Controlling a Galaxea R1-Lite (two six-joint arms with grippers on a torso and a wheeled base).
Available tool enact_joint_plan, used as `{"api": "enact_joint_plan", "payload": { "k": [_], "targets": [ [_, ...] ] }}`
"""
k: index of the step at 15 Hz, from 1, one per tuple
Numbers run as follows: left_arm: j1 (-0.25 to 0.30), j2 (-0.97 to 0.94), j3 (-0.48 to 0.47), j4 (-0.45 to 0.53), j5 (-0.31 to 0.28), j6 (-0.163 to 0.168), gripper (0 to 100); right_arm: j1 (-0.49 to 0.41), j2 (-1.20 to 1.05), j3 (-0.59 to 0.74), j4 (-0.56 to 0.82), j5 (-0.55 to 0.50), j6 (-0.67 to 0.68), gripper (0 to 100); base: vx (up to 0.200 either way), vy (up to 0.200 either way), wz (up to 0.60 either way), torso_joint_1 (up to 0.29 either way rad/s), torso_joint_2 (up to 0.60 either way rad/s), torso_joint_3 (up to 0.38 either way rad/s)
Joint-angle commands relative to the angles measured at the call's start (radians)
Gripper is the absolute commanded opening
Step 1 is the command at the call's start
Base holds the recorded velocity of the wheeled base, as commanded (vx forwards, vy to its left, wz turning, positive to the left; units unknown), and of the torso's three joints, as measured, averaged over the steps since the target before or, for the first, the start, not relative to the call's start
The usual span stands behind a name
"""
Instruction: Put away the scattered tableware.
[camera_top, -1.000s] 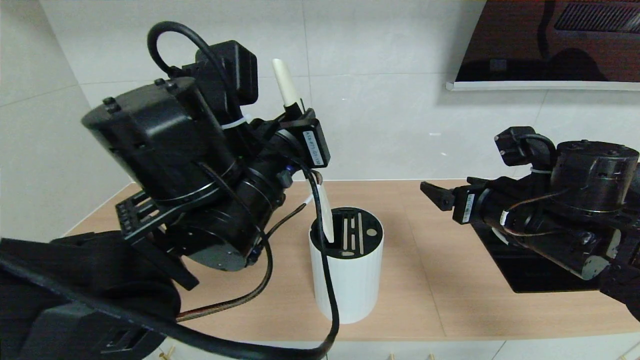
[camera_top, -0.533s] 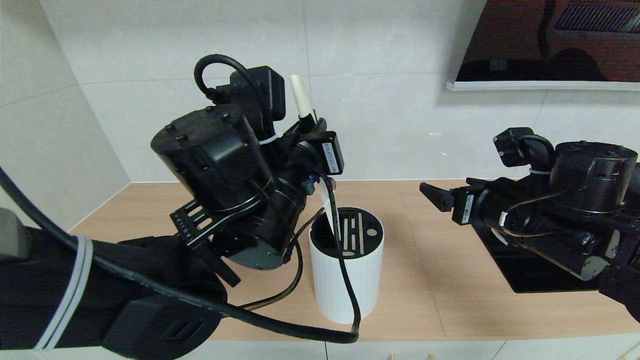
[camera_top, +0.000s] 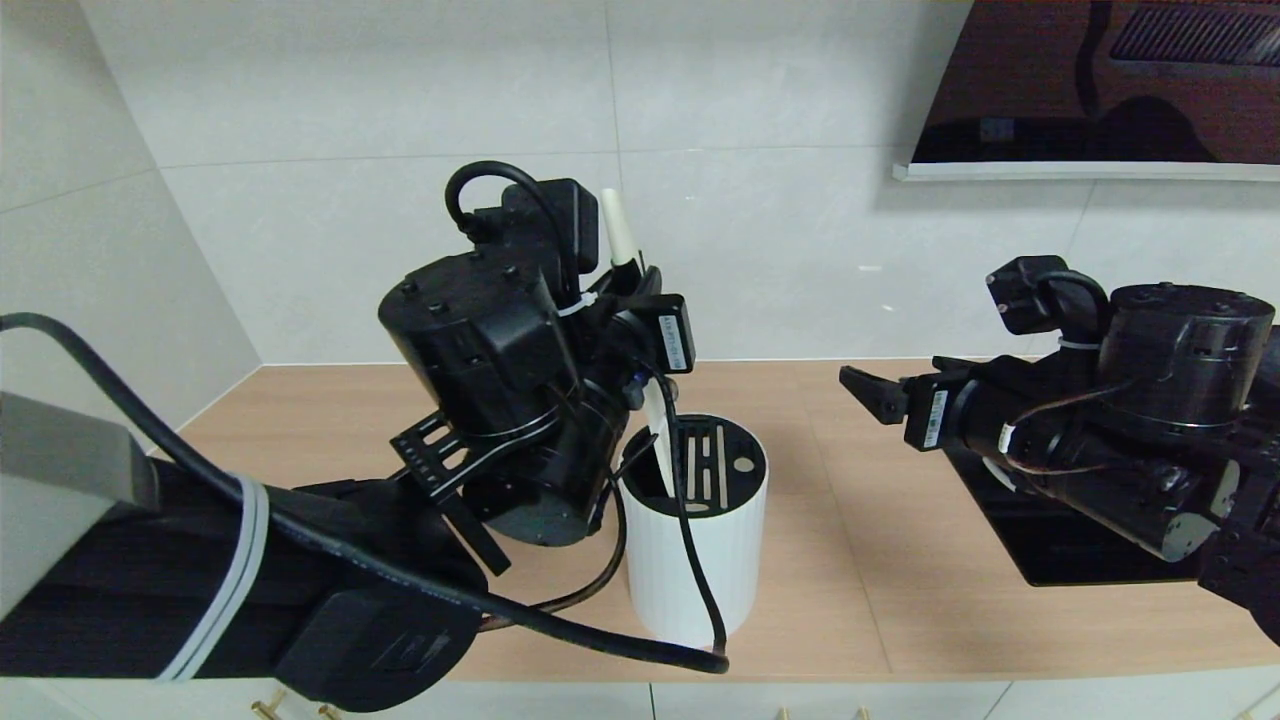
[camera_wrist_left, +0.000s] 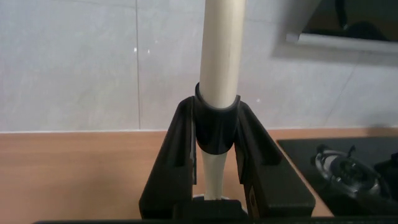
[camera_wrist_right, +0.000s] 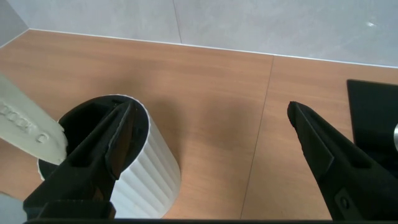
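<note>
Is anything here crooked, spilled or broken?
Nothing looks spilled or broken. The one odd thing is the knife: clamped in the left pincer, it leans, with its blade still above the white holder and its handle sticking up.

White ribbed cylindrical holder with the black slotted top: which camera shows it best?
Head view: the white ribbed holder stands nearly whole on the wooden counter, slots visible. Right wrist view catches its rim and side, partly behind a finger of the right gripper.
</note>
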Motion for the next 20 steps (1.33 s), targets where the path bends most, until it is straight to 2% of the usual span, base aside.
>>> {"api": "enact_joint_plan", "payload": {
  "k": [1,7,9,16,20],
  "targets": [
    [0.007,0.011,-0.001,-0.001,-0.001,-0.001,0,0.000,0.000,0.000,-0.001,0.000,-0.001,100,0.000,0.000,0.00,0.000,0.00,0.000],
    [0.007,0.044,-0.001,-0.004,0.001,-0.002,0,0.000,0.000,0.000,-0.001,0.000,-0.001,100,0.000,0.000,0.00,0.000,0.00,0.000],
    [0.006,0.067,-0.001,-0.036,0.001,-0.001,0,0.000,-0.001,0.000,-0.001,0.000,-0.001,100,0.000,0.000,0.00,0.000,0.00,0.000],
    [-0.022,0.100,0.008,-0.036,0.025,-0.001,0,0.000,0.002,0.000,-0.001,-0.001,-0.001,100,0.000,0.000,0.00,0.000,0.00,0.000],
    [-0.057,0.133,0.062,-0.022,0.027,-0.001,0,0.000,0.002,0.000,-0.001,-0.001,-0.002,100,0.000,0.000,0.00,0.000,0.00,0.000]
  ]
}}
